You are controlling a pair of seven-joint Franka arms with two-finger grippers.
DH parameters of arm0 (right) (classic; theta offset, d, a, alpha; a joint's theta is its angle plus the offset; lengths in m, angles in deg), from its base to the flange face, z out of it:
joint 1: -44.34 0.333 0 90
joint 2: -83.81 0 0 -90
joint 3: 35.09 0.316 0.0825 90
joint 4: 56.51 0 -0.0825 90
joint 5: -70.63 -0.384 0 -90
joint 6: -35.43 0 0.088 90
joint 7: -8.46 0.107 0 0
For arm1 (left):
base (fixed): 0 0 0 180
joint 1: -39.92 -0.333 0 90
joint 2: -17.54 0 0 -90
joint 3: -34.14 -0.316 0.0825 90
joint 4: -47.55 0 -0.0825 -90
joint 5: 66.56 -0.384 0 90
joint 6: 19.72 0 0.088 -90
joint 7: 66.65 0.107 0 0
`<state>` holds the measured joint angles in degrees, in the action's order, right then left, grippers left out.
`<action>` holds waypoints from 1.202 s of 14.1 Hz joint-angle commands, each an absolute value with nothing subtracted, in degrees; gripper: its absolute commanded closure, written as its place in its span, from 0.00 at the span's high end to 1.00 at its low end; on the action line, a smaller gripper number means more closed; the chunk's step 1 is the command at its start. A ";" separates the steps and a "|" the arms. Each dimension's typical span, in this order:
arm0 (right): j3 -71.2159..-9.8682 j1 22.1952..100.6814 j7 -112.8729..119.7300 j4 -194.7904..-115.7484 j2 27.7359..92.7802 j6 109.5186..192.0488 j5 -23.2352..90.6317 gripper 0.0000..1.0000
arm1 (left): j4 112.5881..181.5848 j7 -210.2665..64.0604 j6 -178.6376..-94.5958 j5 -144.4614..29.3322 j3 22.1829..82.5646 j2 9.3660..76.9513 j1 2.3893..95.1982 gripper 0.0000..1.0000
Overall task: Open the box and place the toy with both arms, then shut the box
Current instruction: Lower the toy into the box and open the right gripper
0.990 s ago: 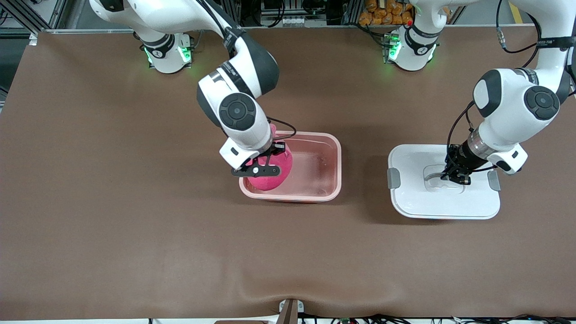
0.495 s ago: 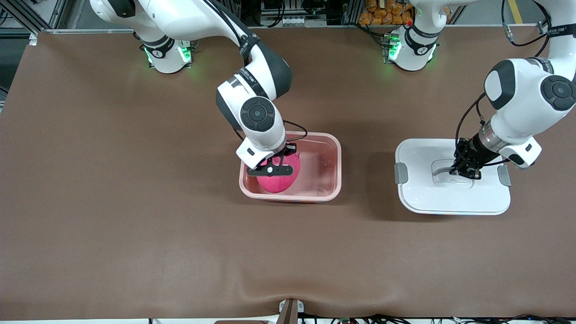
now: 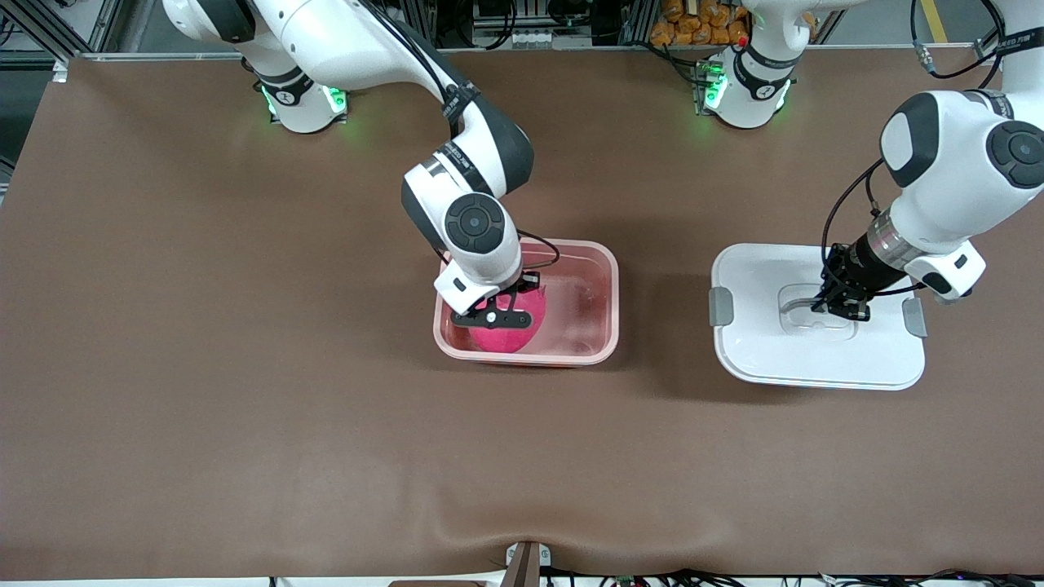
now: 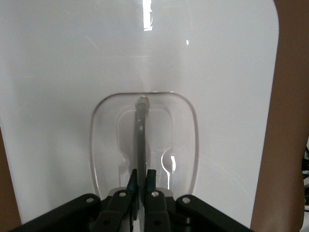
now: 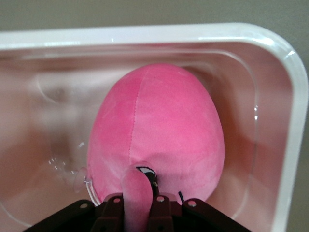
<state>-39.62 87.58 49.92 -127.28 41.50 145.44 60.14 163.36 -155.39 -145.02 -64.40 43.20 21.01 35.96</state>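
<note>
The box (image 3: 608, 314), a translucent pink tub, stands open at mid-table. Its white lid (image 3: 783, 355) hangs over the table toward the left arm's end, casting a shadow. My left gripper (image 3: 825, 303) is shut on the lid's thin grey handle (image 3: 802, 302). In the left wrist view the fingers (image 4: 151, 178) pinch the handle (image 4: 141, 130) over the lid's recess (image 4: 104, 145). The pink toy (image 3: 507, 333) hangs inside the box at the end nearer the right arm. My right gripper (image 3: 499, 314) is shut on one ear-like lobe (image 5: 136, 193) of the toy (image 5: 159, 125).
Grey clips (image 3: 720, 306) (image 3: 914, 318) sit on the lid's two short sides. The other half of the box floor (image 3: 579, 306) is bare. Brown table cover (image 3: 245, 367) stretches all around. Arm bases with green lights stand along the table's edge farthest from the front camera.
The right gripper has carried the toy farther in over the box and lowered it inside. The left gripper has lifted the lid a little higher.
</note>
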 commanded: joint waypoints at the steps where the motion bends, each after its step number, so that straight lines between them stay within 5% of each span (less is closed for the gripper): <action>1: -40.19 88.72 52.66 -125.94 39.95 146.87 59.03 0.00 | 160.41 -155.25 -140.93 -62.52 44.59 20.26 35.70 0.00; 17: -40.10 91.80 61.37 -125.86 35.83 162.16 57.98 0.00 | 153.28 -164.47 -134.77 -62.16 51.89 20.79 35.70 0.00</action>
<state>-39.53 90.89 60.20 -127.26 37.81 161.11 59.33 154.47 -163.31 -136.19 -63.17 50.89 20.93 36.12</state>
